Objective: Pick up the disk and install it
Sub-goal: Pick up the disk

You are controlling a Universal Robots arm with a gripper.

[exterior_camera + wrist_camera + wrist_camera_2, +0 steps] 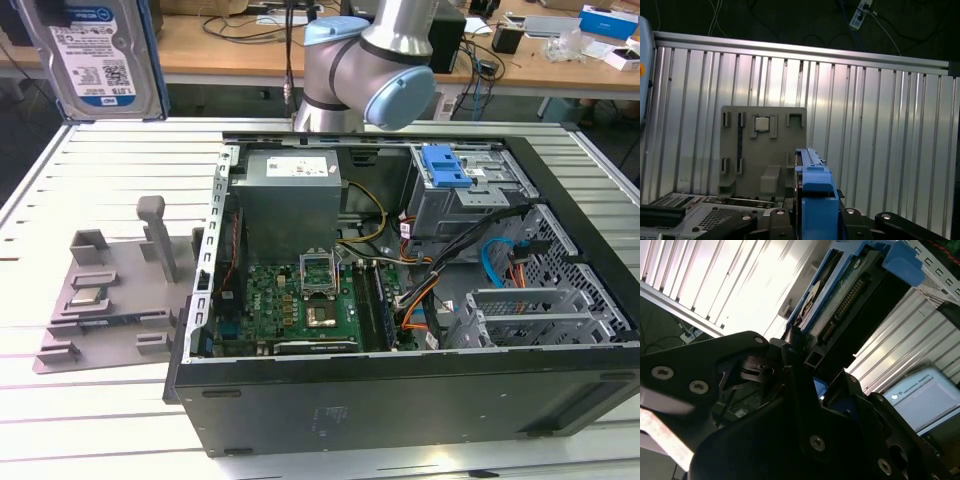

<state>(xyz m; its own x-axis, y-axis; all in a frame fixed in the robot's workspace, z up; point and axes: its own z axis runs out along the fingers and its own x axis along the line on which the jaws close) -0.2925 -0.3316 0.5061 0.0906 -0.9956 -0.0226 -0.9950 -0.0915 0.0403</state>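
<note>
Resting on the slatted table (110,160), the open computer case (400,400) is standing beside a grey tray (100,300). The disk (90,60) is hanging in the air at the exterior view's left, and the fingers (782,225) are gripping its edges.

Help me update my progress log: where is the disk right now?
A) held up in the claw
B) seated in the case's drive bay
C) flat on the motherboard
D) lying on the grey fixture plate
A: in the second wrist view the claw grips the blue-framed disk, and the exterior view shows it raised clear of the table and the open case.
</note>
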